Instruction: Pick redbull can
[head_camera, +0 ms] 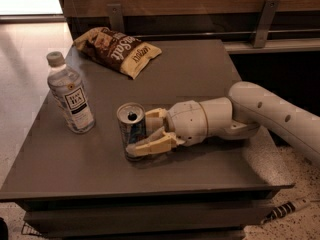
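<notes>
The redbull can [131, 127] stands upright on the dark grey table [200, 79], near its front middle; its silver top with the opening shows. My gripper [145, 132] reaches in from the right, low over the table, with its cream fingers [150, 146] on both sides of the can's right flank, one behind and one in front near the base. The fingers sit against the can. The white arm [265, 109] stretches off to the right edge.
A clear plastic bottle [70, 94] with a white label stands at the table's left. A brown chip bag [117, 49] lies at the back left. A wooden wall with metal brackets [262, 21] runs behind the table. A cable [287, 209] lies on the floor at the lower right.
</notes>
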Robot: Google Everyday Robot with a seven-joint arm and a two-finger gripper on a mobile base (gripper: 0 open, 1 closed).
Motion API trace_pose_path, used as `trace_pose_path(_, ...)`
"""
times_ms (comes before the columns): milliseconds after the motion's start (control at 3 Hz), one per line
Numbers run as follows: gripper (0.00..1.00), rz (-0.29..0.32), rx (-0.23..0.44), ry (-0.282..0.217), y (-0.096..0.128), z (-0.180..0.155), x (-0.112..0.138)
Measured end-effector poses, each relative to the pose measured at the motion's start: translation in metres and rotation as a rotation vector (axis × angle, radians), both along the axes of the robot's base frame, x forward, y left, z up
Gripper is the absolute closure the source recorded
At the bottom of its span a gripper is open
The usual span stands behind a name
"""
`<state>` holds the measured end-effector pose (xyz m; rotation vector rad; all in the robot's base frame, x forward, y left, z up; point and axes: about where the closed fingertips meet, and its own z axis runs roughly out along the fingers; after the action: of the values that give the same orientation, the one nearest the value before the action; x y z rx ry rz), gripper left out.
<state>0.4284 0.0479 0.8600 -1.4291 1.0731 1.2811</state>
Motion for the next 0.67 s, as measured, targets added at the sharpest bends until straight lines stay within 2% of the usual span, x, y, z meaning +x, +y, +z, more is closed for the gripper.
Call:
trace_pose_path(333,1.0,0.007,-0.009,-0.015,0.001,0.013,0.005)
trace_pose_path(667,1.0,0.01,-0.03,-0.051,-0.001,0.043,0.014)
